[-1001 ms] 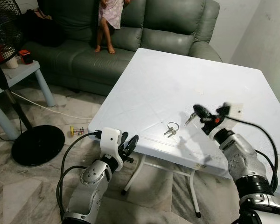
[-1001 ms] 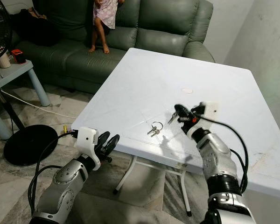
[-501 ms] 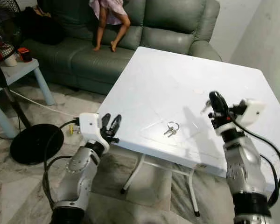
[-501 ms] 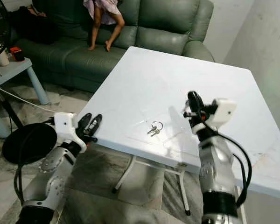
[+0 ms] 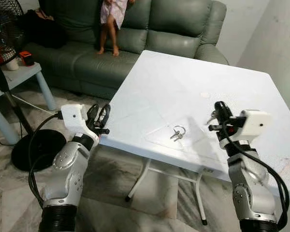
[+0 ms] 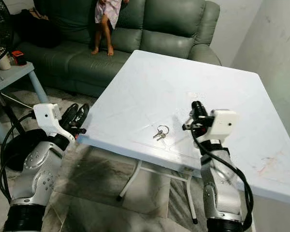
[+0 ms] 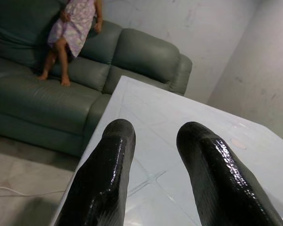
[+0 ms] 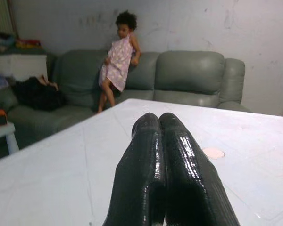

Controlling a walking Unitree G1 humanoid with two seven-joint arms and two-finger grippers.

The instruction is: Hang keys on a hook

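Observation:
A small bunch of keys (image 5: 177, 133) on a ring lies near the front edge of the white table (image 5: 183, 92). My right gripper (image 5: 219, 107) is raised above the table to the right of the keys, its fingers (image 8: 162, 155) pressed together with a key between them. My left gripper (image 5: 99, 115) hovers at the table's front left corner, off to the left of the keys, its fingers (image 7: 108, 169) apart and empty.
A green sofa (image 5: 135, 29) stands behind the table, with a person (image 5: 111, 21) in a pink dress standing on its seat. A black floor fan (image 5: 9, 58) and a light blue side table (image 5: 19, 77) are at the left. A wall (image 5: 275, 43) is close on the right.
Both arms have lifted from low positions. The left gripper rose from near the table's edge to its corner. The right gripper swung up and now points away over the table.

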